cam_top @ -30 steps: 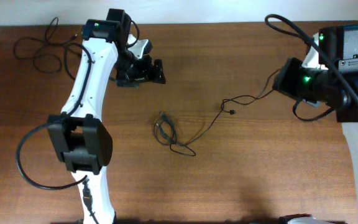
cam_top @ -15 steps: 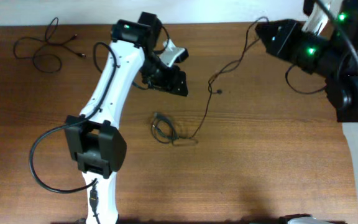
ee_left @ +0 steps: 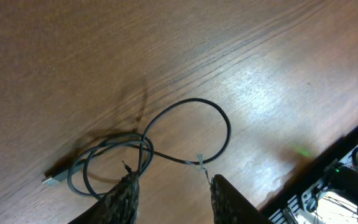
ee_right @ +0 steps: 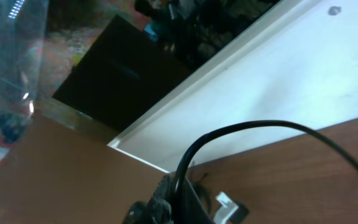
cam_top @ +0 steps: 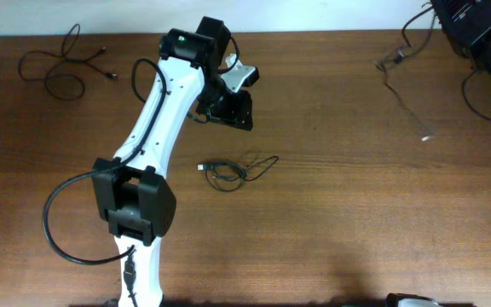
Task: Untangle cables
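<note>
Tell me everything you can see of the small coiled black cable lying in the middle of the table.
The thin black rubbery cable lies slack and flat on the brown wooden table, in a few small overlapping coils with one wider loop reaching out to one side. A silver-tipped plug pokes out at the opposite end. Only the tabletop touches it; the left gripper hovers above with its fingers apart, not gripping.

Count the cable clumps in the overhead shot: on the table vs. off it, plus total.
Lying on the table: 2 (loose cable, coiled bundle)
Hanging from the right gripper: 1 (strand, blurred)
Total: 3
</note>
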`<state>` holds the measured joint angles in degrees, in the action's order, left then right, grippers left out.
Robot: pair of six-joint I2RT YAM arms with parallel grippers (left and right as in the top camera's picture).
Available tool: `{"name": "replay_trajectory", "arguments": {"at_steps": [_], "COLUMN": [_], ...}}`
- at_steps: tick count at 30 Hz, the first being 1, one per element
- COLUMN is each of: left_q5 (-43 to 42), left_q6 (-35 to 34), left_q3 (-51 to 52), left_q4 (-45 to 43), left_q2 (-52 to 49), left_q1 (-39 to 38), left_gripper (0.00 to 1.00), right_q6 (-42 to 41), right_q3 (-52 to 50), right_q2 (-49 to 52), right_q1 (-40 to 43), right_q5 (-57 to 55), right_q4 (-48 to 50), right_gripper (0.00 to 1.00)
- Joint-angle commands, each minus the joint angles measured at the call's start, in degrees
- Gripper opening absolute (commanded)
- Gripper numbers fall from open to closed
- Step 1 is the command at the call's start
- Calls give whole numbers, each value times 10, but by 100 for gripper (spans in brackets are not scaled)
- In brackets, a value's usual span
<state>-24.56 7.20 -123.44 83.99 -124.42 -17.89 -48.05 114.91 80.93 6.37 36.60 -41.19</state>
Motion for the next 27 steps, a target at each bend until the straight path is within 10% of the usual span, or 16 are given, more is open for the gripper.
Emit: {"name": "replay_trajectory", "arguments": {"at_steps": [1, 20, 27], "left_q5": [6, -177, -372], "left_q6": [-14, -9, 137], "left_q3": [43, -20, -20], "left_q4": [-17, -34, -29], "left_q2": [-13, -12, -12], "left_q1": [-6, -6, -8], "left_gripper": [38, 43, 45], "right_q6": [-19, 179, 176], "right_q3": [9, 8, 8], "right_q2": [-3, 77, 152], "right_q1": [5, 4, 3], "right_q5": [35, -58, -69], "right_q4": [14, -326, -369], "right_gripper": [4, 4, 4]}}
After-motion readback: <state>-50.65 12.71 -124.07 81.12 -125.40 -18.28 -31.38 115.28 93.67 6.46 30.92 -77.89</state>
